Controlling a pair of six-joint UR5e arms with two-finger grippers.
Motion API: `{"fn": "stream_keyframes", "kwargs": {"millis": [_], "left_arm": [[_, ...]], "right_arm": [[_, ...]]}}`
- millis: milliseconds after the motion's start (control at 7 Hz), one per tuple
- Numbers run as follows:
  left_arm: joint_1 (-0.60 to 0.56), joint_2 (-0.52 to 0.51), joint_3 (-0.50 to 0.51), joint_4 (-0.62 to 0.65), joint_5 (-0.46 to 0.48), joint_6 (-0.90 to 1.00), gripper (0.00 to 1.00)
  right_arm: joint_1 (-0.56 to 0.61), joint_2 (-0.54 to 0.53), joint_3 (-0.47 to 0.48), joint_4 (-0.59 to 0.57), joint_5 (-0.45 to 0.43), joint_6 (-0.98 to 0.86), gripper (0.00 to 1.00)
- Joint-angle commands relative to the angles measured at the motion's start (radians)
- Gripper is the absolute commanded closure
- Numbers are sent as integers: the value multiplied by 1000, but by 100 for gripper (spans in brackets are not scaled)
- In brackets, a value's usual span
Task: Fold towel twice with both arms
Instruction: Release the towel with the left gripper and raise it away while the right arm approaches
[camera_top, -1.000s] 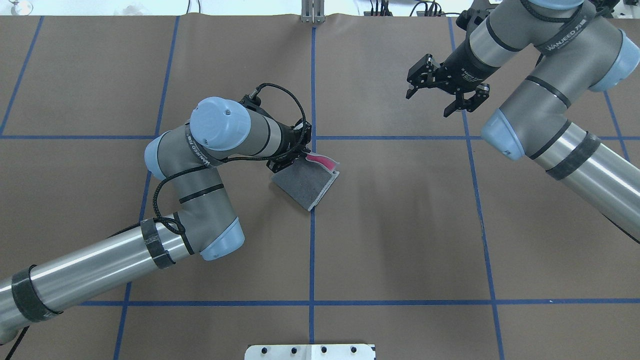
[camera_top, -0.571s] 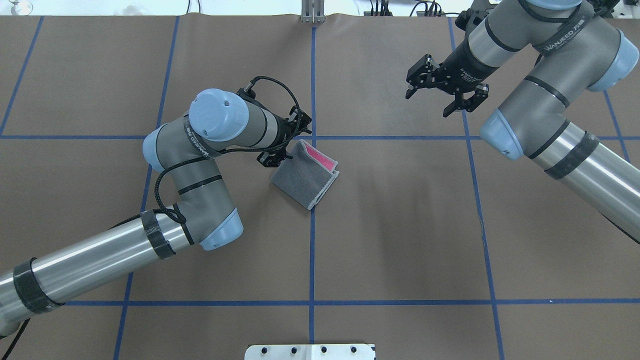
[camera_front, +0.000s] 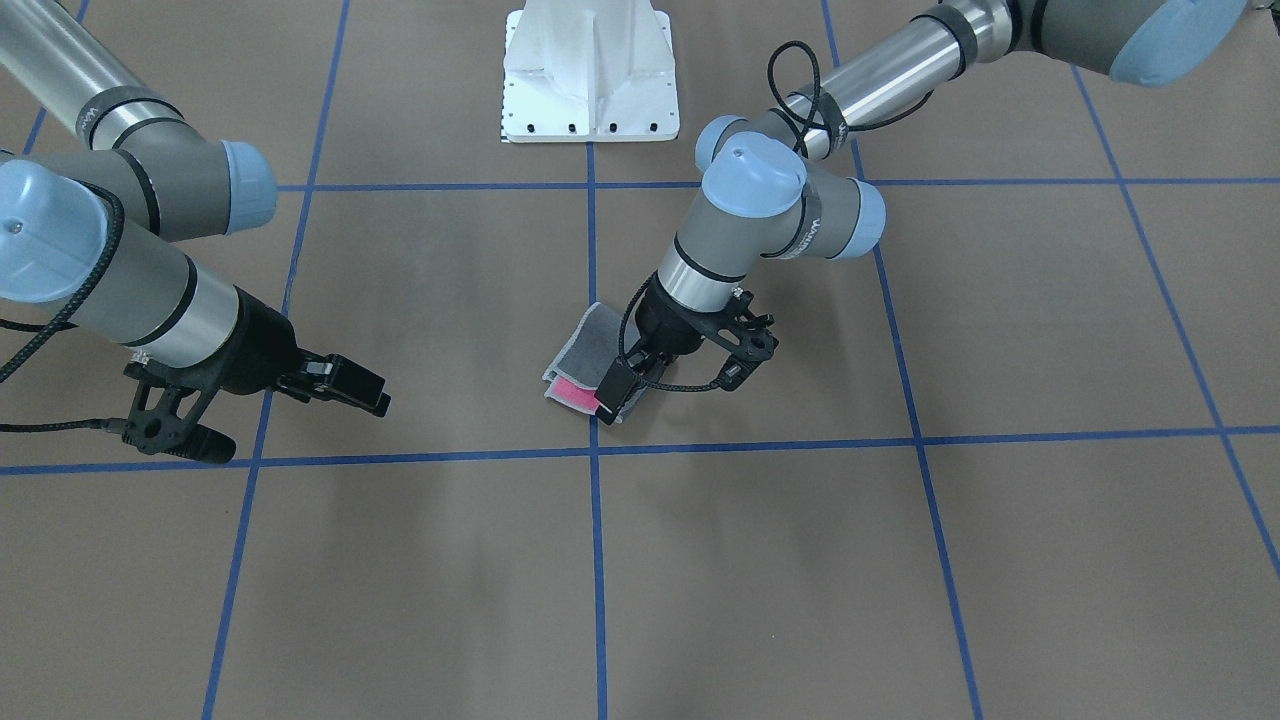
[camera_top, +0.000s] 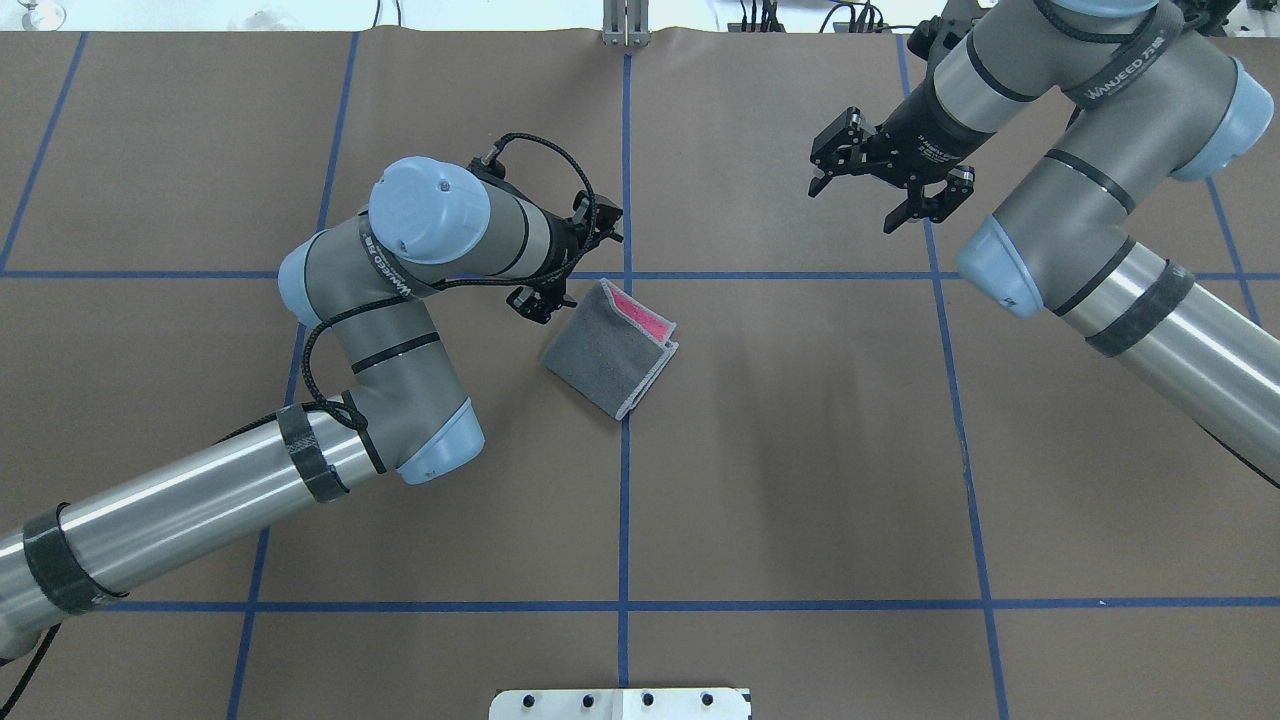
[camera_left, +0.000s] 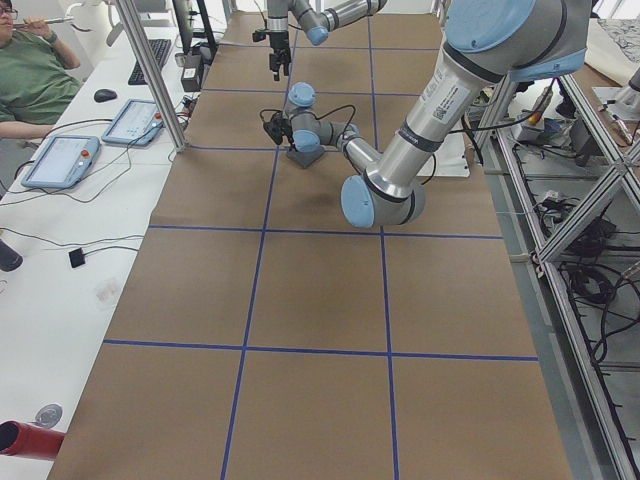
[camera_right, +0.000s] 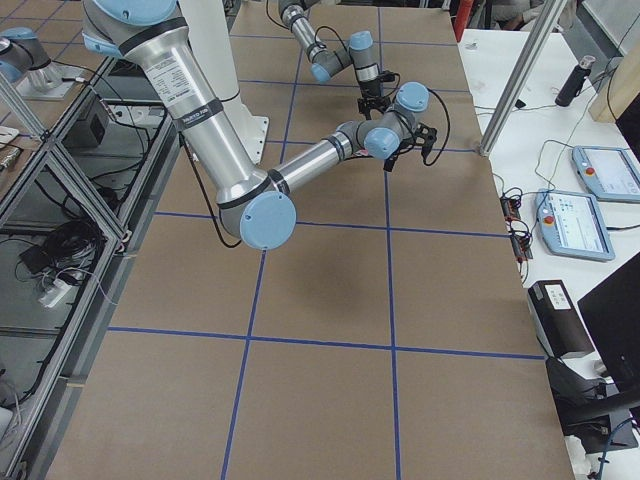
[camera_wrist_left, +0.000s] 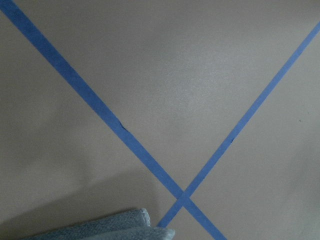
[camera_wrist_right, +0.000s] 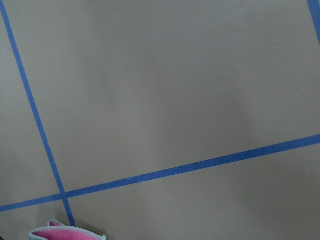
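Towel (camera_top: 605, 352) is folded into a small thick square: terry nap, dark grey face up, pale stitched border, pink strip showing along the far edge. It lies flat on the table (camera_top: 800, 470), across the centre tape line and near a tape crossing. Table has a matte brown paper cover with a blue tape grid (camera_top: 624, 500). Left gripper (camera_top: 570, 262) has jaws apart, holds nothing, and sits just beside the towel's far-left corner. Overhead shows a gap between them; in the front view one black finger overlaps the towel, so contact is unclear there. Right gripper (camera_top: 857, 205) has jaws spread, is empty, and is well apart from the towel at far right. Left wrist view catches only stacked grey layered edges at the frame bottom plus a tape cross. Right wrist view catches a pink fold with a pale rim at bottom left. No fingers in either. White metal pedestal (camera_front: 590, 70) stands at the robot side. Left side view adds a person (camera_left: 30, 75) seated at a white bench with tablets (camera_left: 60, 160); the towel there is too small for detail, next to the left arm (camera_left: 420, 130).
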Motion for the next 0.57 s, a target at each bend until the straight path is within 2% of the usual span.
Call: {"fn": "stream_keyframes", "kwargs": {"millis": [0, 286, 429], "left_arm": [[-96, 4, -1, 8, -157, 56, 0], [-199, 80, -11, -4, -311, 134, 0], [-237, 131, -27, -7, -368, 205, 0]], "right_arm": [[-40, 40, 7, 1, 1, 13, 1], [-112, 119, -4, 1, -47, 22, 1], [-164, 139, -7, 31, -132, 22, 2]]}}
